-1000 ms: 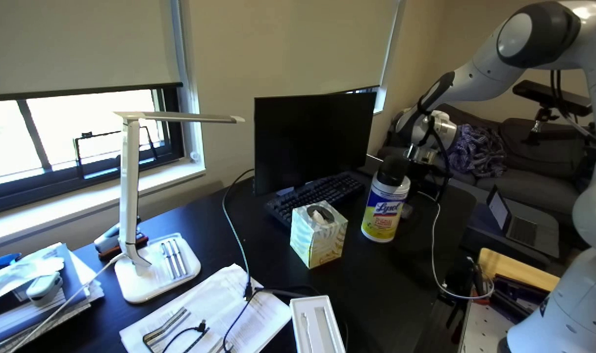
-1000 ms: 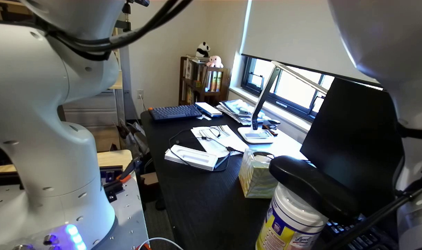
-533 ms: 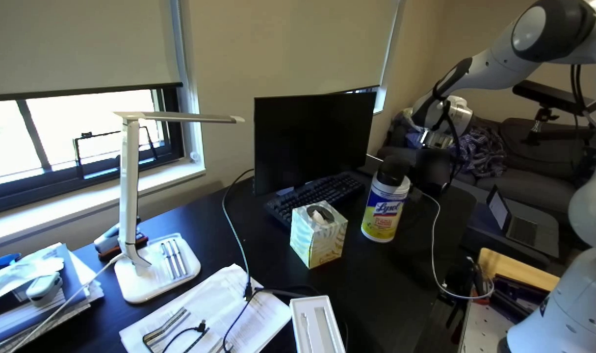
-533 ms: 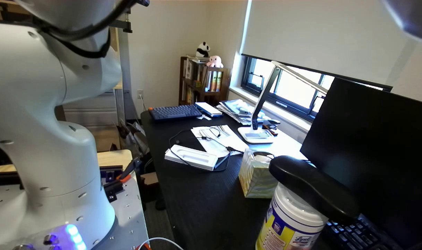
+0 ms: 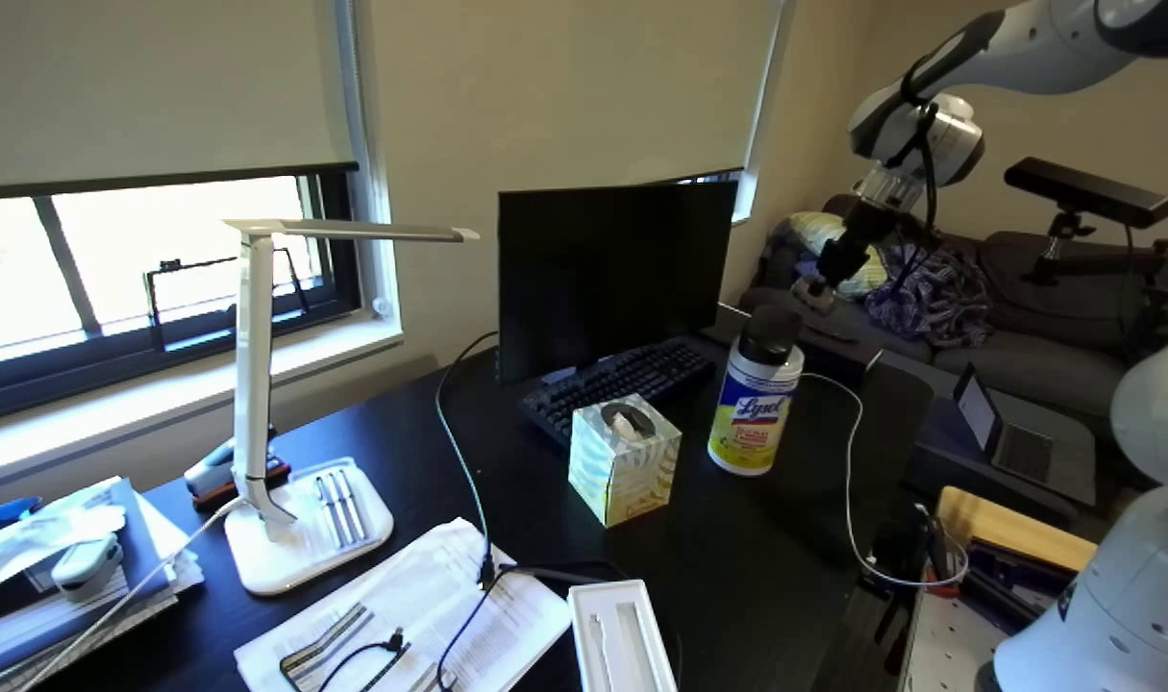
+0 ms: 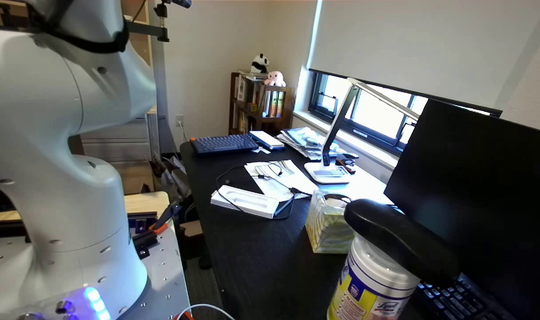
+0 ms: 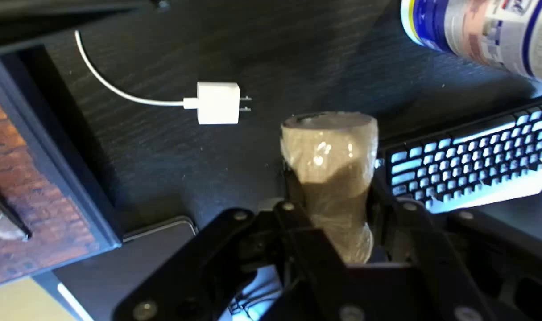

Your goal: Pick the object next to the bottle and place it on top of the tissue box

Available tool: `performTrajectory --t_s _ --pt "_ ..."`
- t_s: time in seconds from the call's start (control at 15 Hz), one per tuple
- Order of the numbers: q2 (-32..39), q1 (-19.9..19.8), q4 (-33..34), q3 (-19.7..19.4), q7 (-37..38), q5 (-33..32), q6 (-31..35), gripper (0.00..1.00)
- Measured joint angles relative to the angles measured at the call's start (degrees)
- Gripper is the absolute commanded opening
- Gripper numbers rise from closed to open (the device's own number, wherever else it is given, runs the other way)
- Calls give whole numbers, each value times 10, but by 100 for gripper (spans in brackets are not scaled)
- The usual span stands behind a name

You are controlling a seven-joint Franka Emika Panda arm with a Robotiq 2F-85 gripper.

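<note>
My gripper (image 7: 331, 191) is shut on a brown roll-like object (image 7: 335, 147) in shiny clear wrap and holds it above the desk. In an exterior view the gripper (image 5: 824, 277) is raised beyond the bottle, with the object (image 5: 814, 296) at its fingertips. The bottle (image 5: 755, 413), with a blue and yellow label, stands upright on the desk in both exterior views and is partly in the wrist view (image 7: 485, 35). A black rounded thing (image 6: 398, 240) covers part of its top. The tissue box (image 5: 625, 466) stands beside the bottle, white tissue at its top opening.
A monitor (image 5: 612, 279) and keyboard (image 5: 660, 375) stand behind the tissue box. A white charger (image 7: 218, 103) with its cable lies on the desk. A desk lamp (image 5: 254, 365), papers (image 5: 420, 605) and a white tray (image 5: 646, 625) are farther along. A dark-framed brown panel (image 7: 34, 191) is below.
My gripper has risen and moved back from behind the bottle, bringing the held object into sight. The forearm has left the right side of an exterior view. Bottle and tissue box have not moved.
</note>
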Motion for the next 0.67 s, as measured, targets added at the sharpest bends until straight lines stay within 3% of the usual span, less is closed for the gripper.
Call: performTrajectory --t_s 0.33,0.67 --pt "-101 50 -22 -16 0 -1 -23 12" --pt "-198 156 -121 -34 0 -35 4 12"
